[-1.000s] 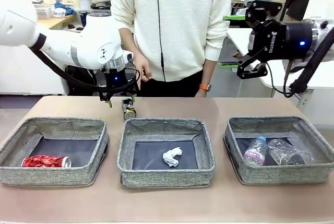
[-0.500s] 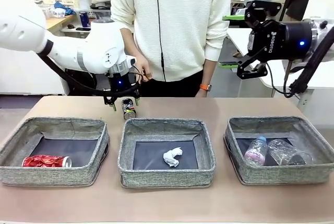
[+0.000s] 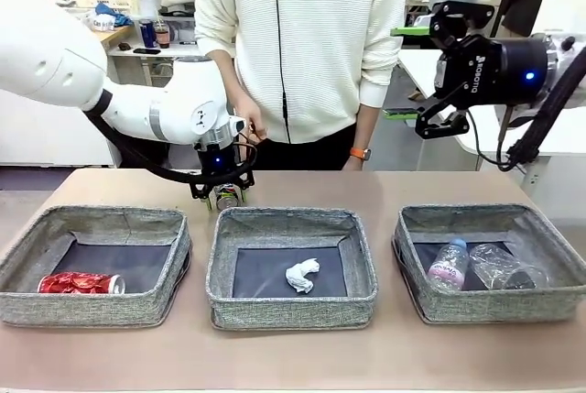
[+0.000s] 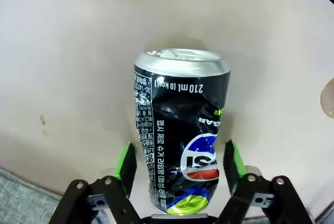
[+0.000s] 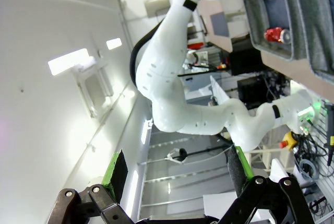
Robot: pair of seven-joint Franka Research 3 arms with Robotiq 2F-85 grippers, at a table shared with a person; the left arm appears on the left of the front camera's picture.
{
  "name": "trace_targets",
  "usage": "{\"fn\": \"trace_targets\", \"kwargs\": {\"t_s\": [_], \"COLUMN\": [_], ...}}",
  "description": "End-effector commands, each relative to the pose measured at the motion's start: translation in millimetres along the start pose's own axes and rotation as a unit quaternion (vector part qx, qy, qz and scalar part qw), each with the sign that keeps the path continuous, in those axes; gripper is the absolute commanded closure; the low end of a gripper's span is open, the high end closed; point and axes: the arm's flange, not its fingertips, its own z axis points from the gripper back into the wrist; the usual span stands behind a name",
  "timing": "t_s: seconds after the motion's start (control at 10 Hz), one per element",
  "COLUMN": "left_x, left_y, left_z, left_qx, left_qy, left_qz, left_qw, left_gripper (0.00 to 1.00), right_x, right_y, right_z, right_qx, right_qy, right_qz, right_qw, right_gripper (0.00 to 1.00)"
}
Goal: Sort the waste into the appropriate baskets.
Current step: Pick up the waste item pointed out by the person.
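The dark blue soda can [image 3: 227, 196] lies on its side on the table just behind the middle basket [image 3: 293, 311]. My left gripper [image 3: 222, 193] has come down over it. In the left wrist view the can [image 4: 180, 145] sits between the green pads [image 4: 127, 164], which are closing in on its sides. The dented red soda can [image 3: 81, 283] lies in the left basket [image 3: 92, 306]. A white paper wad [image 3: 301, 275] rests in the middle basket. The right basket [image 3: 494, 306] holds the pink-labelled bottle [image 3: 449, 265] and the clear bottle [image 3: 504, 269]. My right gripper [image 3: 403, 72] hangs open high at the right, holding nothing.
A person in a white sweater stands at the far side, one hand [image 3: 249, 127] just above and behind my left gripper. The tabletop [image 3: 385, 187] behind the baskets is bare wood. The right wrist view looks sideways across the room, its open fingers [image 5: 117, 174] in front of the left arm.
My left arm has swung right and lowered over the dark blue can, and its fingers are closing in on the can. The right arm has stayed still.
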Motion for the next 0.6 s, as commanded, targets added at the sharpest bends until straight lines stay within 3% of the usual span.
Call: {"fn": "trace_targets", "kwargs": {"t_s": [0.0, 0.1, 0.4, 0.5], "left_x": [5.8, 3.6, 2.4, 2.3], "left_y": [1.2, 0.9, 0.5, 0.5], "left_z": [9.4, 10.0, 10.3, 11.0], "left_qx": [0.001, 0.005, 0.010, 0.011], "left_qy": [0.009, 0.002, -0.001, 0.000], "left_qz": [-0.008, -0.009, -0.008, -0.007], "left_qw": [1.000, 1.000, 1.000, 1.000], "left_gripper": [0.83, 1.00, 0.96, 1.00], "right_x": [-0.1, -0.1, -0.1, -0.1], "right_y": [2.3, 2.3, 2.3, 2.3], "right_z": [-2.6, -2.6, -2.6, -2.6], "right_qx": [0.010, 0.010, 0.010, 0.010], "right_qy": [-0.004, -0.004, -0.004, -0.004], "right_qz": [0.003, 0.003, 0.003, 0.003], "right_qw": [1.000, 1.000, 1.000, 1.000], "right_gripper": [0.00, 0.00, 0.00, 0.00]}}
